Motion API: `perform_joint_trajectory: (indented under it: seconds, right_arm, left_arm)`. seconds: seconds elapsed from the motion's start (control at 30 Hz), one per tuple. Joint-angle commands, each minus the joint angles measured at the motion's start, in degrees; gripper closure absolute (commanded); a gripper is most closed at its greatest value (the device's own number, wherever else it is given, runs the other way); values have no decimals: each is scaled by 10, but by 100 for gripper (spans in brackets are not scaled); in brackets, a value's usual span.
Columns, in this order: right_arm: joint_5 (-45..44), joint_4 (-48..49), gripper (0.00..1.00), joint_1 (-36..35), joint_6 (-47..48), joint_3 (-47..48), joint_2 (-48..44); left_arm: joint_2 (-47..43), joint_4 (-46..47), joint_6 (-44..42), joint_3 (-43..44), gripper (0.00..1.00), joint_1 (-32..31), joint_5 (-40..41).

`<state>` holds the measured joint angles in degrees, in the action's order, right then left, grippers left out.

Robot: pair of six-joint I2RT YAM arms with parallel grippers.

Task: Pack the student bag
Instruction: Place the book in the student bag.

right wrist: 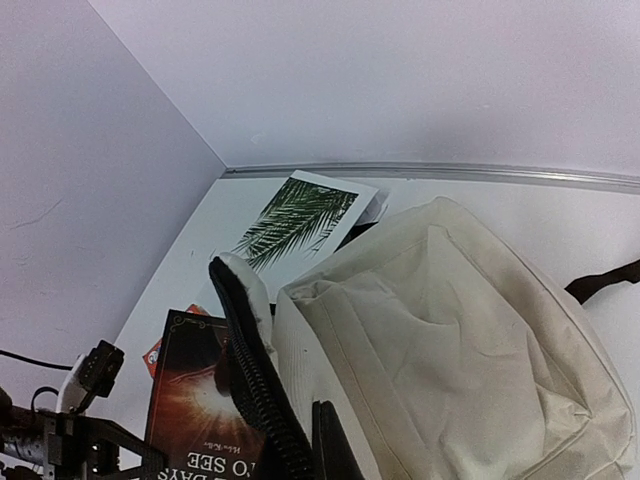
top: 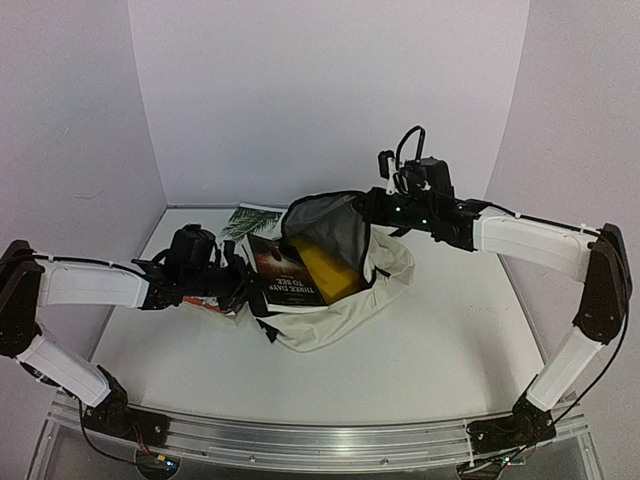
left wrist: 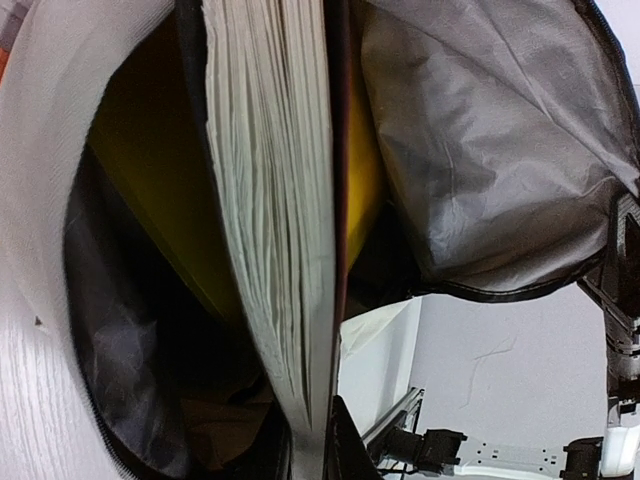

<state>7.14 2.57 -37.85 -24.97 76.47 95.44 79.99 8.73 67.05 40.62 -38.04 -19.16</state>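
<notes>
On a white table (top: 450,330), near its middle, a cream backpack (top: 345,310) slumped with its mouth gaping toward the left. Halfway into it, a dark book (top: 285,265), clamped at its near end by the left hand (top: 248,286). Behind, flat on the table, a palm-leaf book (top: 250,218). Inside the backpack, something yellow (top: 330,275). Pinched at the upper rim by the right hand (top: 373,205).

White table (top: 440,330), metal rail (top: 320,440) along near edge; plain pale lilac walls (top: 320,90) on three sides.
</notes>
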Motion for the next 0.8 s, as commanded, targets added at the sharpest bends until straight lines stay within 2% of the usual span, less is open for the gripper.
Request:
perform_joint_trajectory:
  seconds: [0.0, 0.3, 0.63, 0.77]
  right_arm:
    - [27, 57, 100, 3, -19, 0, -59]
    - [46, 55, 100, -5, -29, -30, -96]
    - [21, 56, 100, -25, -36, -32, -94]
    - [-1, 57, 100, -25, -43, -26, -97]
  left_arm:
    - [26, 85, -34, 49, 100, -6, 48]
    - [132, 186, -10, 99, 100, -6, 39]
    - [210, 188, -1, 160, 100, -29, 40]
    - [213, 184, 26, 152, 97, -47, 49]
